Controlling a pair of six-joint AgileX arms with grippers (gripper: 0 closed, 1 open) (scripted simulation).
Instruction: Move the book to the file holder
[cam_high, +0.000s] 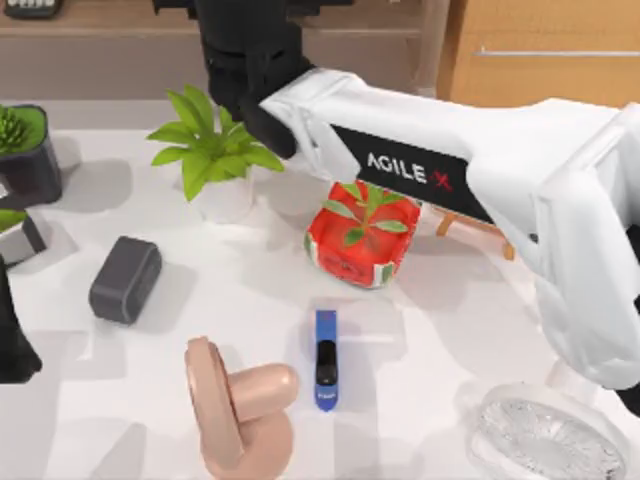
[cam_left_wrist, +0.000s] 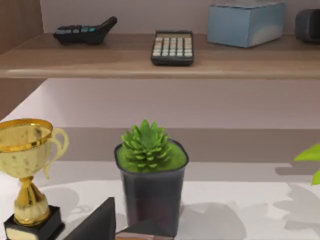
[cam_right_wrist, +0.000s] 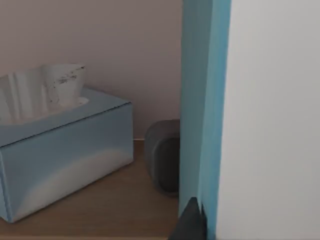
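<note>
Right gripper (cam_high: 245, 75), reaching to the far side, is carrying the upright white blue-edged book (cam_right_wrist: 260, 115), apparently pinching it; next move calls for finding the file holder; left arm (cam_high: 15, 340) parked left.

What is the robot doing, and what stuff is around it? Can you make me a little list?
right claw: up by the back shelf, holding the white book with pale blue edges
near the book: pale blue tissue box, dark grey rounded speaker
left arm: parked at the table's left edge
middle of table: red plant pot, blue-and-black stapler
</note>
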